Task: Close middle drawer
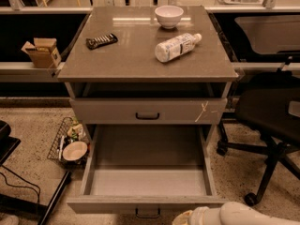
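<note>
The middle drawer [147, 175] is pulled far out of the grey cabinet, and its long grey tray is empty. Its plain front panel [145, 204] faces me at the bottom of the view, with a small black bar handle [147, 213] below it. Above it, the grey drawer front with white scratch marks [147, 110] is shut. My white arm [243, 214] comes in from the bottom right. The gripper [185, 218] at its end sits just below the right part of the open drawer's front panel, mostly cut off by the frame's edge.
On the cabinet top [122, 60] lie a white bowl [168, 16], a water bottle [176, 47] on its side and a dark snack bar [101, 41]. A wire basket [70, 146] stands on the floor at left. An office chair [272, 121] stands close at right.
</note>
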Robot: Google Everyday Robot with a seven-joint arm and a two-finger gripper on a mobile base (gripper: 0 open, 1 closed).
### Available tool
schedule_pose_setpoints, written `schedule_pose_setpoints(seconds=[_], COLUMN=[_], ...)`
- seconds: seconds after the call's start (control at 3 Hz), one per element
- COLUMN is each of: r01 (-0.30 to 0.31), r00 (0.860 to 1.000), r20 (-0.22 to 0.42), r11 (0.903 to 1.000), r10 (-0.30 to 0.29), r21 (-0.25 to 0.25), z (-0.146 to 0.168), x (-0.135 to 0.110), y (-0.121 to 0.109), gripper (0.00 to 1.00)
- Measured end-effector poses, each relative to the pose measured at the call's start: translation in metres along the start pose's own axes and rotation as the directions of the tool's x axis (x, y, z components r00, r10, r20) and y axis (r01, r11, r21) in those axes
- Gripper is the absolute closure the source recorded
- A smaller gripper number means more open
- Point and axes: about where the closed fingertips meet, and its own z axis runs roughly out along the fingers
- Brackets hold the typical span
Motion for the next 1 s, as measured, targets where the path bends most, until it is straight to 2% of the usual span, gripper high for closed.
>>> schedule_pose_setpoints(seconds=[0.33, 0.67, 1.0], r01=[-0.052, -0.080, -0.089], r00=[0.994, 0.984, 0.976], r20=[0.100, 0.158, 0.203], r11=[0.9986, 0.9967, 0.9959], r10=[0.052, 0.080, 0.084], r21=[-0.003, -0.005, 0.017], z=[0.037, 0.053, 0.053], x=[-0.006, -0.010, -0.028], y=[-0.027, -0.035, -0.048], gripper=[1.00, 1.00, 1.00])
